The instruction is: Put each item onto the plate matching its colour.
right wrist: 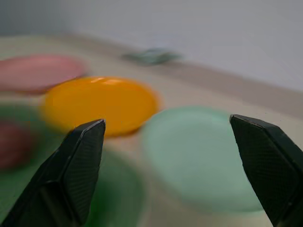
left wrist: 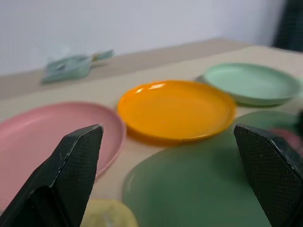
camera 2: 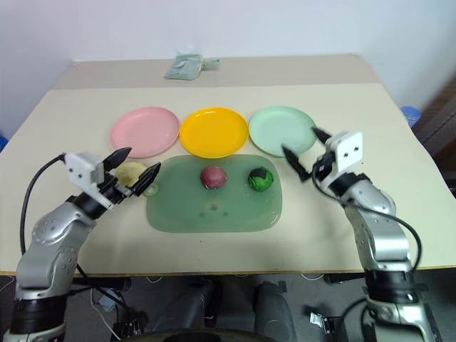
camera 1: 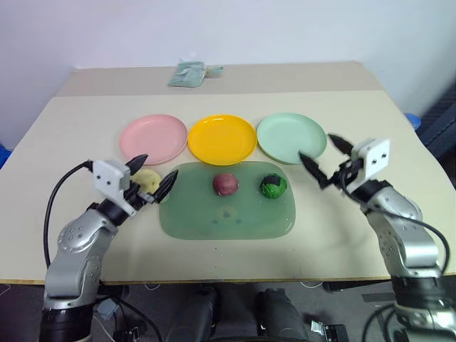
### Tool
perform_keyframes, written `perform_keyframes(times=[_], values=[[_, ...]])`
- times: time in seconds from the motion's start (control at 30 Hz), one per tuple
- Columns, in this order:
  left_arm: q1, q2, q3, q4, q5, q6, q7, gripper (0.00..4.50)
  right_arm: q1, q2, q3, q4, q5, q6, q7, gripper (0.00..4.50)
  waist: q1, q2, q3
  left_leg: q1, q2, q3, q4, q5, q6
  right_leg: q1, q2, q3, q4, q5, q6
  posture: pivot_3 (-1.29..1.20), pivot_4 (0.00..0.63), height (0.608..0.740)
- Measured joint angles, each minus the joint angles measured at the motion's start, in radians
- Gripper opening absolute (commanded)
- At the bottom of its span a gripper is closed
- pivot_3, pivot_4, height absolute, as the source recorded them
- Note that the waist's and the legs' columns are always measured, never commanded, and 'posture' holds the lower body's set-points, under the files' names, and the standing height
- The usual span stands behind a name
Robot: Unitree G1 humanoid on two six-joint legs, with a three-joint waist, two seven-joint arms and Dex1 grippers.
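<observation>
Three plates lie in a row: pink [camera 1: 153, 138], yellow [camera 1: 221, 138] and mint green [camera 1: 291, 137]. In front of them, the dark red item [camera 1: 225, 184] and the dark green item [camera 1: 273, 186] sit on a translucent green tray [camera 1: 214, 221]. The pale yellow item [camera 1: 148, 179] rests on the table at the tray's left edge. My left gripper [camera 1: 161, 164] is open, hovering just over the yellow item and holding nothing. My right gripper [camera 1: 314, 145] is open and empty beside the green plate's right rim, pointing towards the plates.
A pale crumpled bundle [camera 1: 191, 73] lies at the table's far edge. Bare tabletop [camera 1: 85, 128] runs to the left of the pink plate, and more lies between the tray and the front edge [camera 1: 228, 274].
</observation>
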Motion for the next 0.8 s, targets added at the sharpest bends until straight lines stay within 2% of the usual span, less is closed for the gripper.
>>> perform_keyframes(times=[0.2, 0.47, 0.63, 0.8], values=[[0.074, 0.118, 0.115, 0.030, -0.141, -0.001, -0.180, 4.50, 0.082, -0.057, -0.014, -0.147, 0.086, 0.081, 0.101, 4.29, 0.000, 0.000, 0.000, 0.000, 0.001, 0.000, 0.001, 0.000, 0.000, 0.000, 0.000, 0.000, 0.000, -0.002, -0.003, 0.00, 0.150, 0.740], [0.151, 0.163, 0.164, 0.105, -0.158, -0.015, -0.292, 4.50, 0.016, -0.074, 0.042, -0.181, 0.108, 0.136, 0.180, 4.29, 0.000, 0.000, 0.000, 0.000, 0.001, 0.000, 0.000, 0.000, 0.000, 0.000, 0.000, 0.000, -0.001, -0.002, -0.003, 0.00, 0.150, 0.740], [0.194, 0.168, 0.193, 0.111, -0.151, -0.022, -0.264, 4.50, -0.041, -0.072, 0.076, -0.178, 0.104, 0.138, 0.212, 4.29, 0.002, 0.000, 0.000, -0.001, 0.001, 0.000, 0.000, 0.000, 0.001, 0.000, 0.000, 0.000, -0.002, -0.002, -0.003, 0.00, 0.150, 0.740], [0.220, 0.122, 0.198, 0.081, -0.145, 0.035, -0.126, 4.50, -0.093, -0.069, 0.112, -0.144, 0.098, 0.138, 0.245, 4.29, 0.001, -0.001, 0.001, -0.001, 0.001, 0.000, 0.000, -0.001, 0.001, 0.000, 0.000, 0.000, -0.002, -0.002, -0.003, 0.00, 0.150, 0.740]])
